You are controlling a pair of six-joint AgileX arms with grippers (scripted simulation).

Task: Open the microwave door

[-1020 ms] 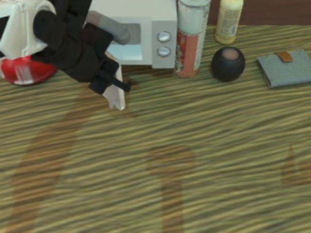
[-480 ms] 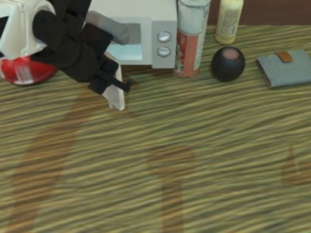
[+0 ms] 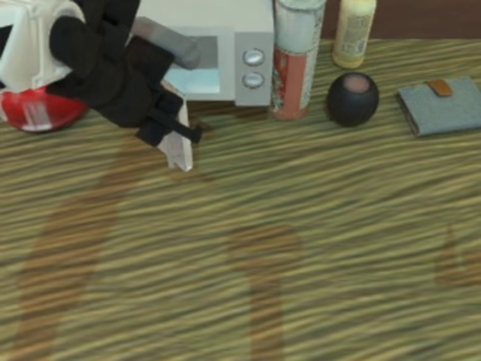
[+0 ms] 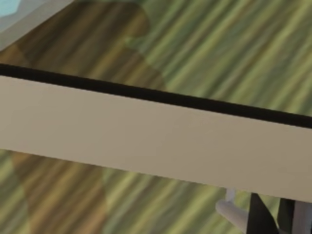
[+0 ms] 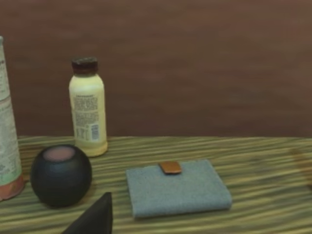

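The white microwave stands at the back left of the table, its knob panel on its right side. The microwave door is swung out toward the table's front and shows edge-on. My left gripper is shut at the door's outer edge, around the thin handle. In the left wrist view the door crosses as a broad pale band, with the grey handle beside a dark finger. The right arm is out of the top view; only a dark part of my right gripper shows.
A red and white object lies left of the microwave. To its right stand a tall can and a yellow bottle. A black ball and a grey wallet lie farther right.
Barely anything differs: the left gripper and the door's outer edge have crept a touch to the left. Nothing else has moved.
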